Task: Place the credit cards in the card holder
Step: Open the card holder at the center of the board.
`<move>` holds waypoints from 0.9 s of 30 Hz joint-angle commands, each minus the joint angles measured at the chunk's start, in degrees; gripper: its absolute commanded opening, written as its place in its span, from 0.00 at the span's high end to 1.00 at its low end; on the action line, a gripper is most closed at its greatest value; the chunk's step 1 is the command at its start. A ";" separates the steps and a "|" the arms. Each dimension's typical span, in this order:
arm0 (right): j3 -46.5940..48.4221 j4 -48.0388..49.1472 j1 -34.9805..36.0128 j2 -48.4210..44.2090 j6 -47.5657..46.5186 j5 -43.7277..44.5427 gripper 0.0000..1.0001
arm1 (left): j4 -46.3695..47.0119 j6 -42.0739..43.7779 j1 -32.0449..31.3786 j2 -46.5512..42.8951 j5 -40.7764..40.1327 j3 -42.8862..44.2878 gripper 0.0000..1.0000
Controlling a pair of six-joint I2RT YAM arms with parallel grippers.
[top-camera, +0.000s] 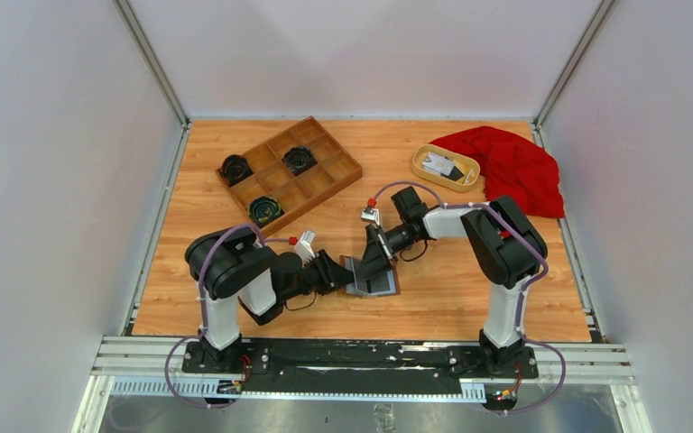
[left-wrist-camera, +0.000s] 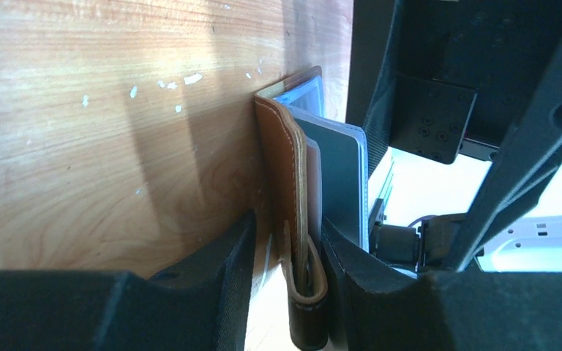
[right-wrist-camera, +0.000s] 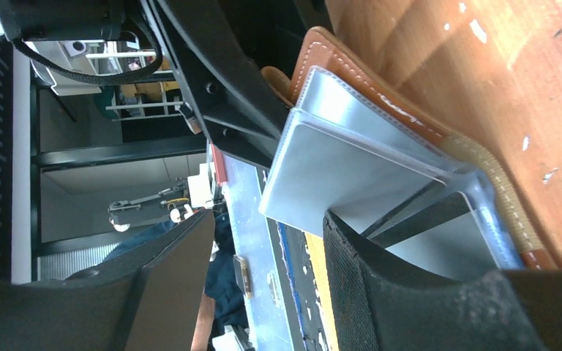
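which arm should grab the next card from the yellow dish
Right. The yellow dish with the credit cards sits far right, on the right arm's side, and the right gripper stands open. The left gripper straddles the card holder at its brown cover, so it looks better used to steady it.

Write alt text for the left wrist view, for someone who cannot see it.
One leather cover of the open brown card holder sits loosely between the black fingers of the left hand, its grey-blue pockets fanned beside it. Wooden table fills the left side, the black right arm the right.
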 commanded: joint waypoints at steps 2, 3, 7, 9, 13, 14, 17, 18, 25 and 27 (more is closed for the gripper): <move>1.35 0.51 0.45 2.46 0.75 -1.04 0.40 | -1.40 1.97 1.10 -3.21 -1.53 -2.55 0.62; 1.34 0.64 0.45 2.59 0.89 -0.92 0.40 | -1.61 2.19 1.41 -3.84 -1.68 -3.15 0.62; 1.50 0.87 0.49 2.87 1.09 -0.49 0.40 | -3.50 3.17 2.67 -6.90 -1.93 -4.89 0.61; 1.49 0.95 0.55 2.94 1.08 -0.15 0.40 | -5.38 3.99 3.28 -8.98 -1.98 -5.73 0.60; 1.46 0.79 0.53 2.97 0.85 0.65 0.40 | -13.63 6.73 4.68 -16.29 -2.84 -6.85 0.58; 1.49 0.86 0.49 2.96 0.89 0.85 0.40 | -17.13 8.00 5.05 -18.97 -3.28 -7.08 0.58; 1.54 0.79 0.52 2.87 0.64 1.17 0.40 | -32.51 13.21 5.32 -30.33 -5.74 -6.31 0.55; 1.57 0.71 0.56 2.81 0.49 1.29 0.40 | -38.38 14.99 5.32 -34.84 -6.67 -5.67 0.54; 2.54 -0.51 0.73 1.91 -0.58 0.11 0.40 | -55.90 20.28 5.31 -56.44 -7.80 -2.18 0.50; 2.78 -1.17 0.68 0.64 -1.39 0.26 0.40 | -55.91 19.94 5.31 -55.85 -5.19 -1.00 0.53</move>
